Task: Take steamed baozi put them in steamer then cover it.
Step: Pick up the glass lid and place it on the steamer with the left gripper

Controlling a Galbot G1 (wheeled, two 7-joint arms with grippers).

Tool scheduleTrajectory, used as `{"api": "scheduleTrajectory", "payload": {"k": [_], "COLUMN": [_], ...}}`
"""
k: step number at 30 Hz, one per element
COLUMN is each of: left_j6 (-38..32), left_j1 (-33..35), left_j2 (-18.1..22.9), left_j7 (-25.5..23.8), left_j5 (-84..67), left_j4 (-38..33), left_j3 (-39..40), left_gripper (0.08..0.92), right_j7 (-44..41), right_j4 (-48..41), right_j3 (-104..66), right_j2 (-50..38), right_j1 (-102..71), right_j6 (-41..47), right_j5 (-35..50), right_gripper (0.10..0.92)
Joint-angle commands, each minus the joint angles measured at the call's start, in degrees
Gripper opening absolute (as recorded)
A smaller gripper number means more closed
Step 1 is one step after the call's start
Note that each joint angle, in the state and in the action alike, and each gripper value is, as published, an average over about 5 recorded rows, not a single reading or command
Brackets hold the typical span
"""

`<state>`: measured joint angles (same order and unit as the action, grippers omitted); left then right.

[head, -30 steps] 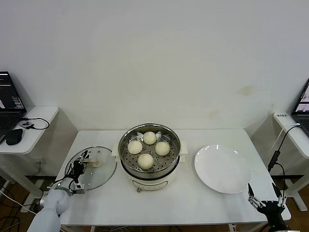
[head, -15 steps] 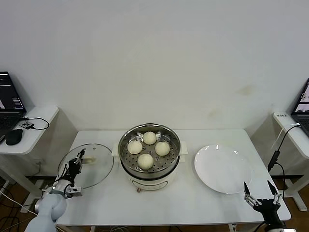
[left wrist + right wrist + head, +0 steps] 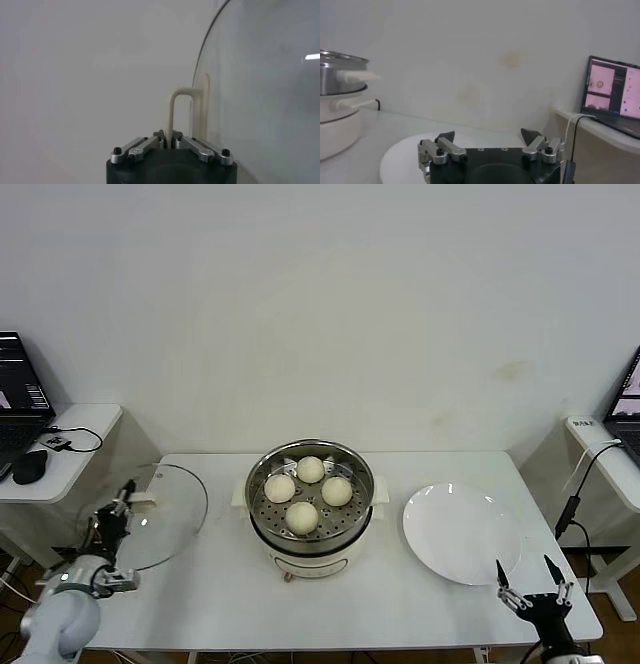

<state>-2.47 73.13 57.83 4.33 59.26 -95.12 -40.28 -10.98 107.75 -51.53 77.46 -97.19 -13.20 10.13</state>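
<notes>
Left of the steamer (image 3: 310, 499), the left gripper (image 3: 112, 519) clamps the glass lid (image 3: 160, 509) by its handle (image 3: 181, 112), raised for covering the baozi (image 3: 302, 515), while the right gripper (image 3: 530, 582) hangs spread and idle.

Robot test lab, not a home kitchen.
Bare white wall, a plain white table (image 3: 400, 604), and side desks at both edges carrying open laptops (image 3: 20, 399), a mouse (image 3: 28, 468) and trailing cables (image 3: 575, 504).
</notes>
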Motion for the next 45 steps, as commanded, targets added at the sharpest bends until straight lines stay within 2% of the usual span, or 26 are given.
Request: {"api": "scheduleTrajectory", "payload": {"k": [1, 6, 11, 21, 35, 45], "left_j6": [8.8, 13.6, 18.0, 23.7, 28.5, 29.9], "left_j1": [4.0, 2.4, -1.3, -9.8, -19.3, -21.6], "left_j2": [-4.8, -6.4, -5.9, -2.5, 6.9, 11.7], "left_j7": [-6.6, -7.3, -7.6, -8.6, -15.9, -18.6], "left_j5": [-10.8, -13.3, -12.6, -8.6, 8.5, 13.2], "left_j4": [-17.7, -23.6, -26.1, -21.6, -14.7, -10.7], "left_j3": [-2.9, 4.1, 13.0, 29.6, 35.1, 38.3], "left_gripper": [0.154, 0.154, 0.154, 0.154, 0.154, 0.154], "right_j7": [0.2, 0.6, 1.6, 5.2, 8.9, 10.0], "right_j4": [-0.8, -1.6, -1.8, -5.8, -9.5, -11.2], "right_j3": [0.8, 1.4, 1.8, 3.4, 5.1, 6.1], "right_j2": [0.1, 0.7, 2.3, 7.8, 12.7, 12.9], "right_j1": [0.7, 1.2, 1.2, 3.4, 5.8, 6.4], "right_j6": [-0.8, -1.7, -2.7, -6.2, -7.3, -8.0], "right_j5": [-2.3, -4.7, -8.3, -15.5, -23.3, -25.8], "right_gripper": [0.823, 0.823, 0.823, 0.823, 0.823, 0.823]}}
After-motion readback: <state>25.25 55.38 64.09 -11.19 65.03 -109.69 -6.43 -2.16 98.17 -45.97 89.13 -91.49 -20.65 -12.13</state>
